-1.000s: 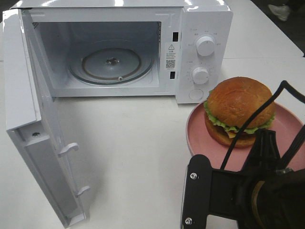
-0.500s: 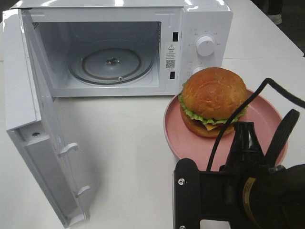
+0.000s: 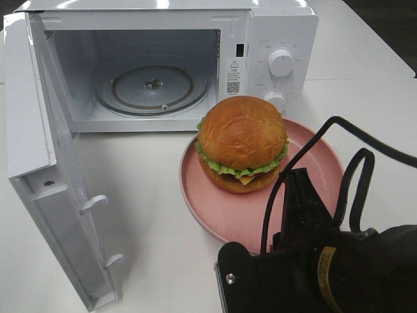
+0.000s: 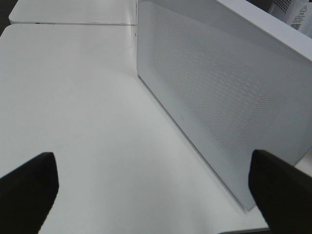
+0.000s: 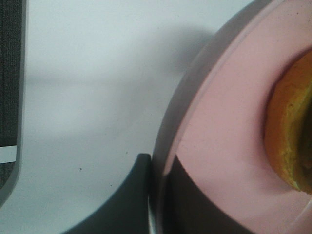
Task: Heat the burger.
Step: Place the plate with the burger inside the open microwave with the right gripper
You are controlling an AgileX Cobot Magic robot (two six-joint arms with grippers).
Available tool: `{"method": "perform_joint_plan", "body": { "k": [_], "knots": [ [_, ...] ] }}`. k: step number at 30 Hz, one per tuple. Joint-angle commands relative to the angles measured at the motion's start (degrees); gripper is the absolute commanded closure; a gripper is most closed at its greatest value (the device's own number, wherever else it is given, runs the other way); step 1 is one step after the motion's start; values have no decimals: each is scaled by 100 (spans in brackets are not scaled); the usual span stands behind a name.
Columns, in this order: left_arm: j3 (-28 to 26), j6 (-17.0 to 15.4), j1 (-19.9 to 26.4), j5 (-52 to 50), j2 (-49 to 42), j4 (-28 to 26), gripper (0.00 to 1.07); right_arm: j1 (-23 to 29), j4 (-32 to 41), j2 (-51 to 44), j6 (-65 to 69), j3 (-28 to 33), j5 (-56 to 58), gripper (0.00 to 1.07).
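Note:
The burger [image 3: 241, 143], with its glossy brown bun, green lettuce and yellow cheese, sits on a pink plate [image 3: 215, 218] in front of the open microwave [image 3: 277, 32]. My right gripper [image 3: 298, 179] is shut on the plate's near rim. In the right wrist view its dark fingers [image 5: 136, 195] clamp the rim of the plate [image 5: 229, 122], and the bun's edge [image 5: 290, 131] shows beyond. The left gripper [image 4: 155, 195] stands wide open with nothing between its fingers, low over the table beside the microwave door [image 4: 219, 97]. It is out of the high view.
The microwave door [image 3: 45, 163] swings out to the left toward the table's front. A glass turntable [image 3: 153, 85] lies inside the cavity. Two knobs [image 3: 281, 62] sit on the panel behind the plate. White table [image 3: 150, 182] lies between door and plate.
The right gripper has carried the plate and burger leftward from the right side to just in front of the microwave's opening. The left gripper's view gives no earlier frame.

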Motion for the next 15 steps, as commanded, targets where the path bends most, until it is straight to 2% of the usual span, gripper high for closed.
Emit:
{"method": "perform_joint_plan", "body": {
  "k": [1,11,14,15],
  "knots": [
    [-6,-23,0,0,-97,-6,8,0,-338,-63,-264,11,-6,107],
    [-6,-23,0,0,-97,-6,8,-17,-344,-63,-498,11,-309,107],
    [-6,-23,0,0,-97,-6,8,-218,-304,-63,-596,11,-539,107],
    [-6,-23,0,0,-97,-6,8,-435,-292,-63,-762,11,-688,107]
  ]
}}
